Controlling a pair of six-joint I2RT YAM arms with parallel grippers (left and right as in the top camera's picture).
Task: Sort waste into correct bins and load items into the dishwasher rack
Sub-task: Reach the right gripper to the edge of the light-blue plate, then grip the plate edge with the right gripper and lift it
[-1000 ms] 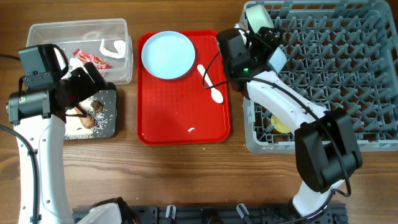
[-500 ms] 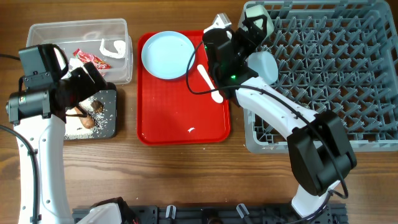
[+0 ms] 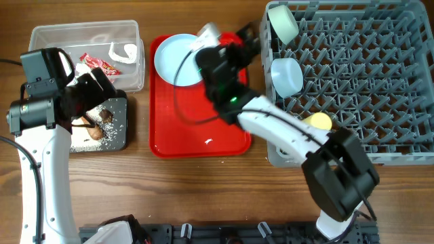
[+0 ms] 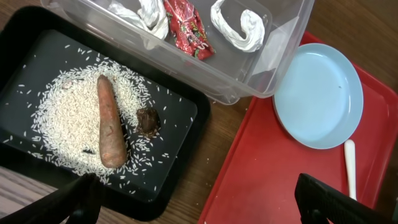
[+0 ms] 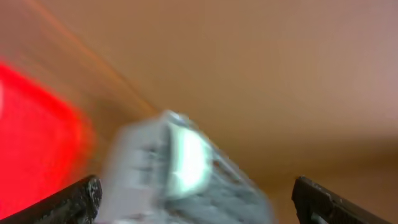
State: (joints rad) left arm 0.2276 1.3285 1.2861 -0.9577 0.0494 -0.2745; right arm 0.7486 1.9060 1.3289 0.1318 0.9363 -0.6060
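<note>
Take the pale blue plate [image 3: 169,64] as the likely next item, judging from both bowls and the cup, already inside the dishwasher rack [image 3: 380,81]. Find the plate flat on the far part of the red serving tray [image 3: 196,132], left of the rack, with the white spoon [image 4: 350,168] just beside it, to the near right. Use the right gripper [image 3: 242,39] for it: spread fully, holding nothing, hanging over the far right corner of the tray, close to the plate rim. Do not rely on the right wrist view for aiming: too blurred, giving only a red patch and a grey rack corner with something pale.

For a good grip, come down at the right edge of the plate, slide one finger under the rim and one above, and close only with the rim well between them. Avoid pushing the spoon; probably easy to knock aside. Lift a little before tilting, then stand the plate upright between the pegs, in a free row near the whitish-blue bowl [image 3: 286,73], apart from the mint-green bowl [image 3: 283,22] and the yellow cup [image 3: 317,122].

Leave the left gripper [image 3: 95,91] out of this step: also wide open and empty, above the black tray [image 3: 121,139] with the rice [image 4: 68,106], the carrot-like stick [image 4: 111,134] and the dark lump [image 4: 148,121]. Note the wrapper [image 4: 186,28] and the paper scraps [image 4: 239,22] inside the clear tub [image 3: 47,32]; apparently nothing more to sort there.
</note>
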